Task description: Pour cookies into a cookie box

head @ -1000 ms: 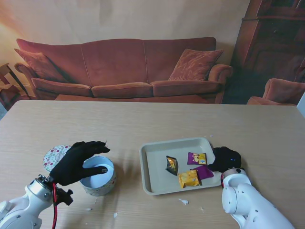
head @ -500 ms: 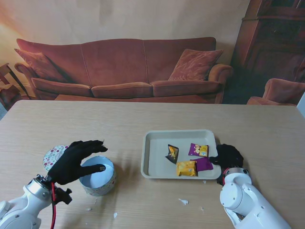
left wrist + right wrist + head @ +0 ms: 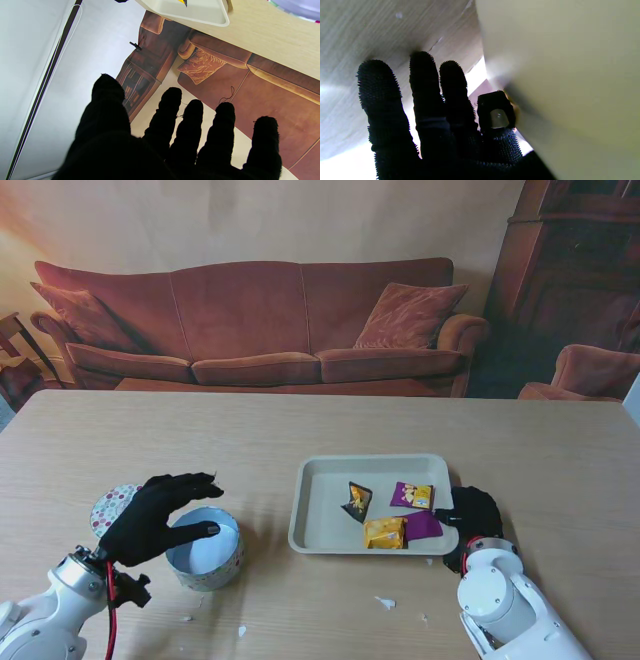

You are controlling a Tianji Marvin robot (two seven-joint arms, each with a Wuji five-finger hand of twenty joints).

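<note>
Right hand (image 3: 472, 515) grips the tray (image 3: 325, 525) edge at lower right, lifting it; cookie packets (image 3: 388, 532) sit inside. Left hand (image 3: 160, 515), fingers spread and empty, rests over the cookie box (image 3: 205, 550) at lower left. Next, I judge: carry the tray over the box and tilt.

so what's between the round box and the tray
Only bare table lies between the box and the tray, as the stand view shows.

Blurred tray (image 3: 570, 75); white specks (image 3: 385, 603) beyond telling.
</note>
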